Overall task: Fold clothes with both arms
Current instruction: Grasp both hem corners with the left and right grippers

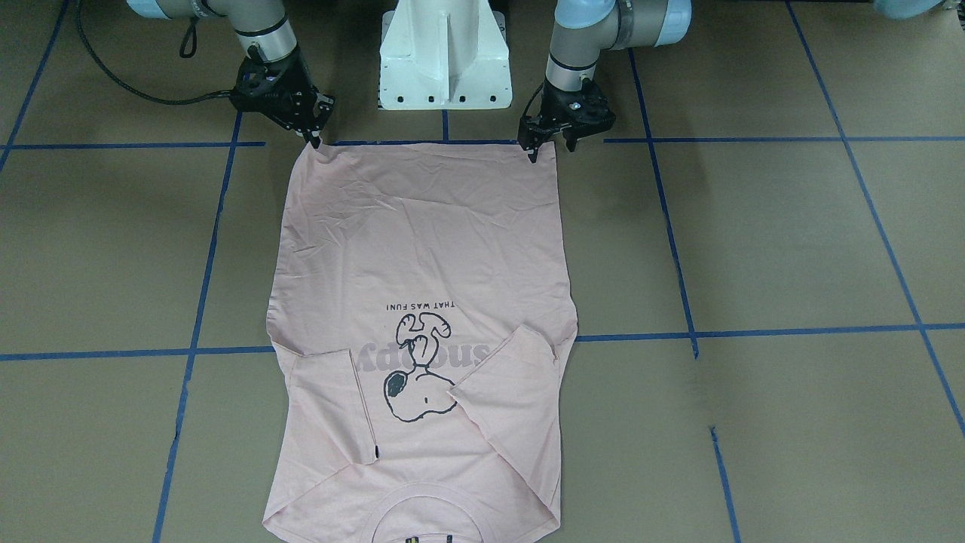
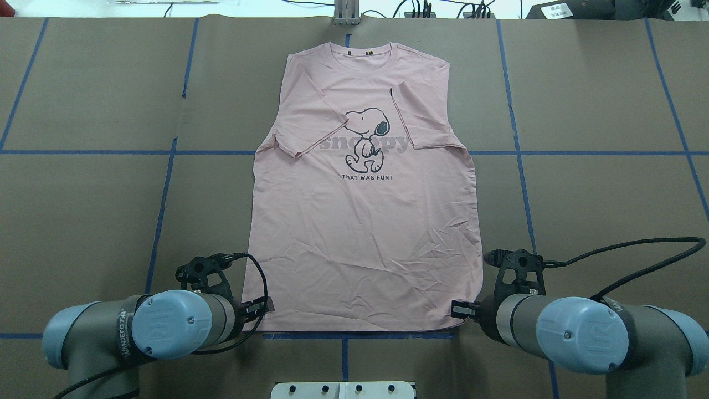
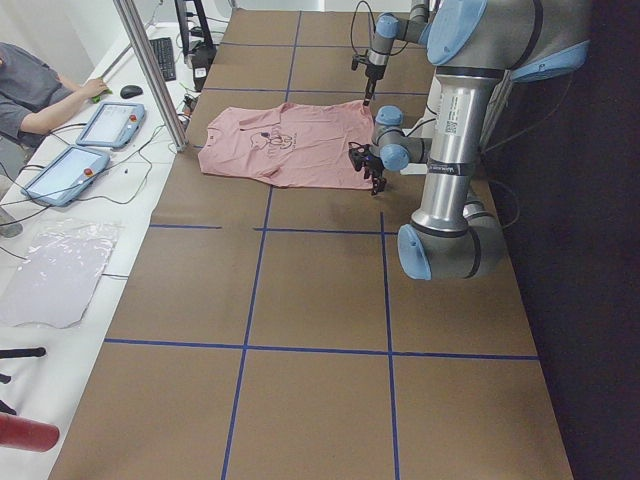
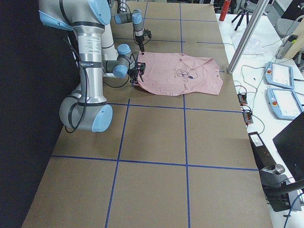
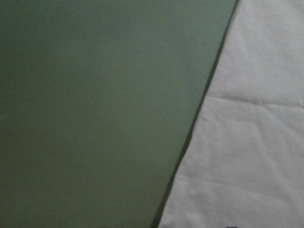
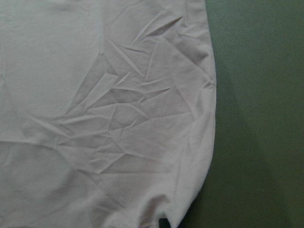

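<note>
1. Hovering at the 7 o'clock hem corner of the T-shirt (clock directions as seen from overhead), the left gripper has its fingers spread, with one tip right at the corner.
2. Lying flat and print-up mid-table, the T-shirt has its collar at 12 o'clock and its hem at 6 o'clock. Both sleeves are folded inward, flanking the dog print.
3. Sitting at the 5 o'clock hem corner, the right gripper has a tip against the cloth. Its fingers pinch it.
</note>
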You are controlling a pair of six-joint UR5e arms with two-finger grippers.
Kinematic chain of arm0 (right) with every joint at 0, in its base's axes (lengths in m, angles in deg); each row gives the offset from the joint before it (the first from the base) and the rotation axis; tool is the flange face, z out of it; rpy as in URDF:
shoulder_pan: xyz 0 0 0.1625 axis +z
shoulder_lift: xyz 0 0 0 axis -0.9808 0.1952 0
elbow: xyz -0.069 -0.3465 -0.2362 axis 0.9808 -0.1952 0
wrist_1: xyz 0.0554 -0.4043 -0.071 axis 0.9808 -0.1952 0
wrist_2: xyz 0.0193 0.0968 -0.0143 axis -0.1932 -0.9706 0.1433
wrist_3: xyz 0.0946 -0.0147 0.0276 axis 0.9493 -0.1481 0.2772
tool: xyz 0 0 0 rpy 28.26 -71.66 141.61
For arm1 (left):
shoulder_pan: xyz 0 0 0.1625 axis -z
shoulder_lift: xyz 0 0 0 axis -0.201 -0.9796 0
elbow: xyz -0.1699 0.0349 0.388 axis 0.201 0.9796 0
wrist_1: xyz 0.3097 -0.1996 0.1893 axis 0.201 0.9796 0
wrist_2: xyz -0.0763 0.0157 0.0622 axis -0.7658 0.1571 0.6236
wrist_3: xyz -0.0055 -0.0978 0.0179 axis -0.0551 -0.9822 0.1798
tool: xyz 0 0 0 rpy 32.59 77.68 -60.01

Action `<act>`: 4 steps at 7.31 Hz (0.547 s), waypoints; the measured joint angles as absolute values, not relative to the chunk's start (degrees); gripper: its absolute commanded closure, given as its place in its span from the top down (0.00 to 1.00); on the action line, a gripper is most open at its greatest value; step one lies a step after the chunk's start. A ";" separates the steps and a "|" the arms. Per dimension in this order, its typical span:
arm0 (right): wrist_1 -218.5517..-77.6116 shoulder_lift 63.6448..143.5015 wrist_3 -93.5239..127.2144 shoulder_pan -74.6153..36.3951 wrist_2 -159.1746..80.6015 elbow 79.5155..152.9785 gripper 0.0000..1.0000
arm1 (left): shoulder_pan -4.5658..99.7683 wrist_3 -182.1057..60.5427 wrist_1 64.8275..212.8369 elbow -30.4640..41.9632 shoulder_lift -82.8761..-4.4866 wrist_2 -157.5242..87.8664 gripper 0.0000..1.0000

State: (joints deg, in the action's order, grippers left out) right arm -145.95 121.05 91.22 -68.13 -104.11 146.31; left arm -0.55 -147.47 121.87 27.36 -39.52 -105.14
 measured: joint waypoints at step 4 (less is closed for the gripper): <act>-145.95 121.04 91.22 -68.11 -104.16 146.38 0.00 | -1.28 -147.48 121.83 27.71 -39.49 -105.20 0.17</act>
State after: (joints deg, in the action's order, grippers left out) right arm -145.95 121.04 91.22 -68.11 -104.16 146.38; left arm -1.28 -147.48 121.83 27.71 -39.49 -105.20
